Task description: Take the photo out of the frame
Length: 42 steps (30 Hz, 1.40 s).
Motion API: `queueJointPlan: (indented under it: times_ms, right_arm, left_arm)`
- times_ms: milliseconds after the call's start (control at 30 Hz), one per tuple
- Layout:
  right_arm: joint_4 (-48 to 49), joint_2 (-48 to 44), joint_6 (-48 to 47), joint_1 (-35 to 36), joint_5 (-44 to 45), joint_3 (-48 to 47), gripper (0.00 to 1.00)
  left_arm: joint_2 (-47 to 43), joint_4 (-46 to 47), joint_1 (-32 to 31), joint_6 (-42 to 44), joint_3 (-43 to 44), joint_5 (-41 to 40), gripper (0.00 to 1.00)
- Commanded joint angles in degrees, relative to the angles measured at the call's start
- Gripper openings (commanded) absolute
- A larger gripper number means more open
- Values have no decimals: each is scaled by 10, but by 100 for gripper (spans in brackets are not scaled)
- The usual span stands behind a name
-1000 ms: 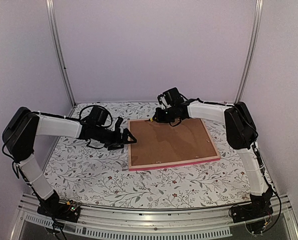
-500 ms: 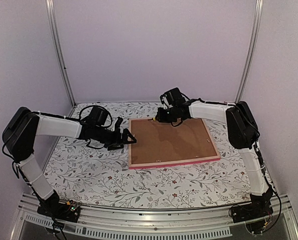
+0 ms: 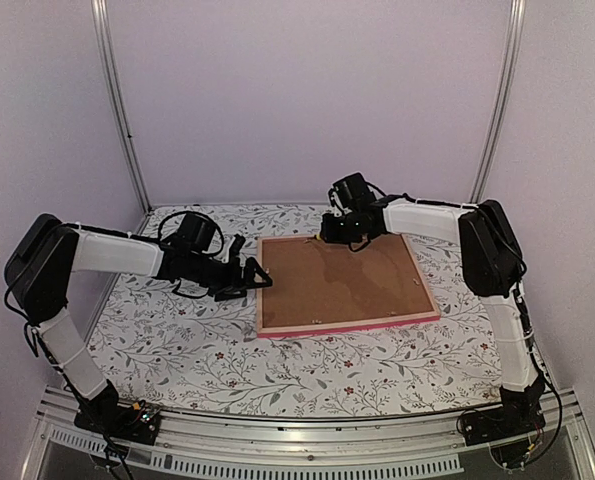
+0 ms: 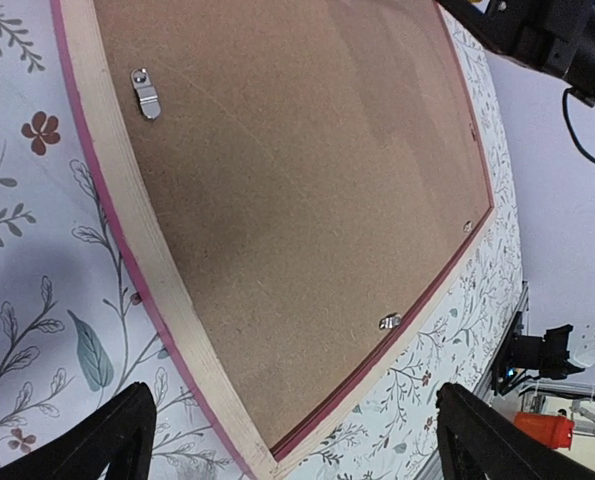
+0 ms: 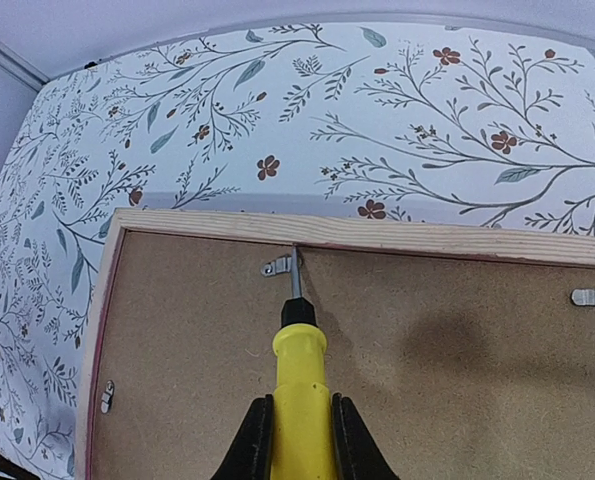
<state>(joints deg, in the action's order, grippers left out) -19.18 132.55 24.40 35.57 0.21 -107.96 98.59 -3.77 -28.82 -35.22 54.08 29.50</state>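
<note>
the right gripper is clamped on the yellow handle of a screwdriver, low in the centre of the right wrist view. its blade reaches up to a small metal clip on the far rail and looks to touch it. the left gripper stands spread wide with nothing in it, just beside the left edge of the frame, at centre-left of the top view. the frame lies face down in the middle of the floral table, pink edge outward and bare wood rim up, with the brown backing board set inside it. the photo is not visible; i judge it sits under that board. more clips hold the board along the other rails. the frame looks stiff and light, likely to slide on the cloth, so brace a rail. the photo should be thin, bendy and easily creased: take it by its margin at an edge, once the board is off. no brand, label or writing can be read.
</note>
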Motion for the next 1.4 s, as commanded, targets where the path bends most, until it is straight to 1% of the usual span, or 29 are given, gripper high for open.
queueJointPlan:
  times_ms: [0,500,733,967,1367]
  right_arm:
    - [-31,-27,-5,-7,33,15,0]
    - [-22,-40,-13,-7,14,17,0]
    - [-4,-40,-24,-3,-26,5,0]
    - [-2,-40,-34,8,-28,-8,0]
    - [-2,-46,-29,10,-18,0,0]
  left_arm:
    - [-13,7,6,-2,-9,-1,99]
    - [-8,8,6,-5,-3,0,99]
    - [-8,7,6,-6,-3,1,99]
    - [-5,9,6,-6,-1,2,99]
    - [-8,9,6,-6,-6,1,99]
